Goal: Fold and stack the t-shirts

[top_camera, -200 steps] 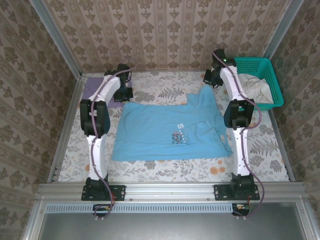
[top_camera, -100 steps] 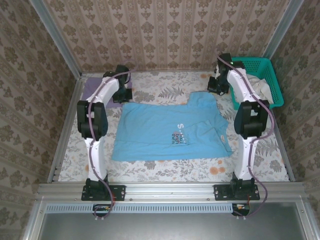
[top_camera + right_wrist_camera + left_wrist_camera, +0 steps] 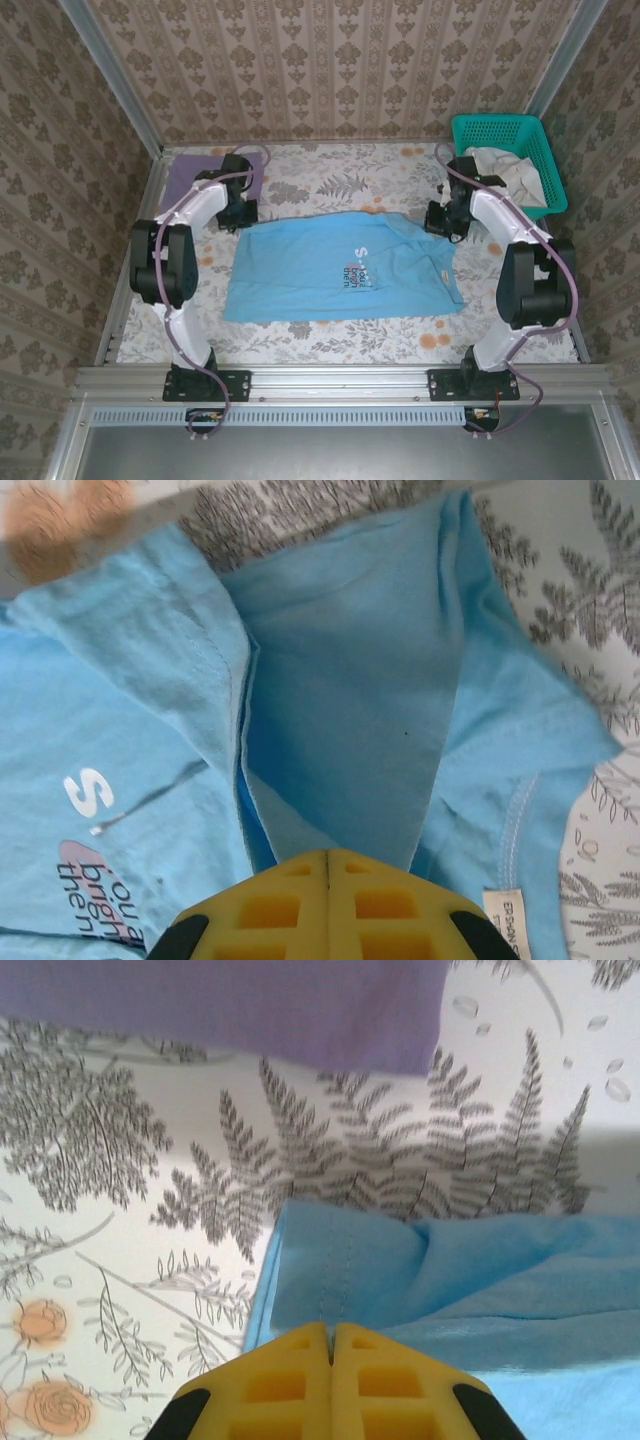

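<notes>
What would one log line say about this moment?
step: fold blue t-shirt | left gripper: shut on far edge | right gripper: shut on far edge | purple t-shirt: lying far-left

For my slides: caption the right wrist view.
Right gripper shut on a fold of the sky-blue printed cloth t-shirt.

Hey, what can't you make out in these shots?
- Chest print on the blue t-shirt: too small to read in the top view, cut off at the lower left in the right wrist view.
- Purple t-shirt: partly behind the left arm in the top view, cut by the top edge in the left wrist view.
- White cloth in the basket: crumpled, kind unclear.
</notes>
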Available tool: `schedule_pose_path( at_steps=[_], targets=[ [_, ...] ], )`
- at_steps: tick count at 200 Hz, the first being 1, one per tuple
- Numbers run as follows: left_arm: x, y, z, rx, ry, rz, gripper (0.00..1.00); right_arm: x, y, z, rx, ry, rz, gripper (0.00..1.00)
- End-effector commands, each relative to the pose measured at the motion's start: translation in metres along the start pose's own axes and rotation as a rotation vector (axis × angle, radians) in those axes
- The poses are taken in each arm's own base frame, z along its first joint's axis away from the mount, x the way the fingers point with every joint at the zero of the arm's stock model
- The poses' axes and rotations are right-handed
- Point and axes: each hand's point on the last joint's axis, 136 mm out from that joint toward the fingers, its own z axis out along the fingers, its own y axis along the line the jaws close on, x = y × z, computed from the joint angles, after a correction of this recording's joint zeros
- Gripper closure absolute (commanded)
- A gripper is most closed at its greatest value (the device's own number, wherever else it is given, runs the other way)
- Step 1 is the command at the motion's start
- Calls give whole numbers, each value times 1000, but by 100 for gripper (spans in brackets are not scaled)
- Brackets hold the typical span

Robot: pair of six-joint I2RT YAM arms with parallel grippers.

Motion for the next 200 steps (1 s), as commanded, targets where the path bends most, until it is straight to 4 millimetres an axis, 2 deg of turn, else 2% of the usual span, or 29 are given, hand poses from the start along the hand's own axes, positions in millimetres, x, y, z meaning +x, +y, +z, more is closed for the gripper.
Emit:
schedule_pose_path(
  at_steps=[1,24,46,87,109,127,183,190,200],
  targets=[
    [8,0,-7,23,-21,3,100,1,2,-13,-47,-64,18,100],
    [21,3,-3,19,10,0,100,14,-6,-13,-43,-47,32,100],
    [26,3,-4,27,25,-9,100,19,-10,-17,-63,-49,50,100],
    [21,7,-12,34,30,-20,100,25,-6,-23,-130,-40,66,100],
    [12,7,-20,46,14,-20,100,29,-4,-25,-153,-24,68,100],
    [11,6,-20,48,9,-3,100,39,-5,-22,-160,8,63,100],
    [55,20,-5,4,82,-9,98,69,-24,-9,-142,53,122,100],
    [59,23,-1,-10,91,-16,95,72,-26,-8,-145,57,131,100],
    [62,29,3,-37,100,-27,84,78,-28,-5,-148,64,147,100]
  ],
)
